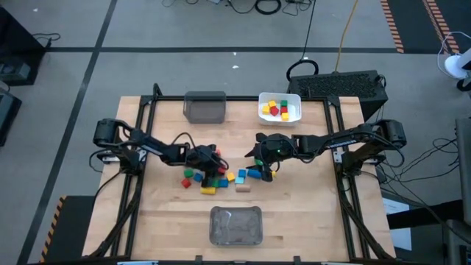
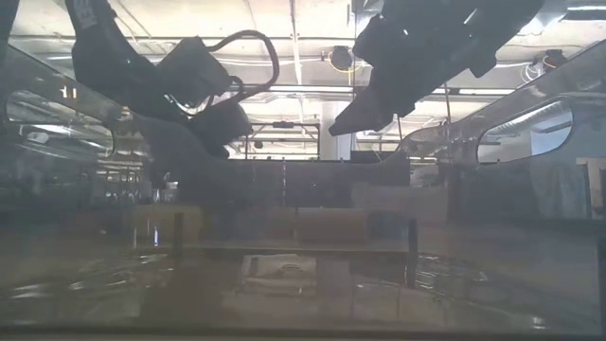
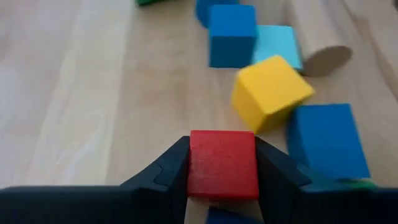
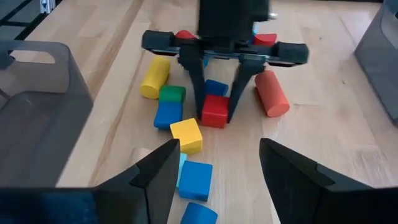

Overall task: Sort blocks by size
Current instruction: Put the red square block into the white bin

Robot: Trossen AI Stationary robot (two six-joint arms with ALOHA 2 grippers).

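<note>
The left hand pinched a red cube between its fingers, low over the tabletop in the middle of the scattered blocks. A yellow cube and blue ones lay just beside it. The right hand hung spread and empty nearby, facing the left. More blocks sat in the white bin.

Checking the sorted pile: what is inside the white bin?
The white bin holds several small yellow and red blocks; an exact count and anything beneath them cannot be made out.
</note>
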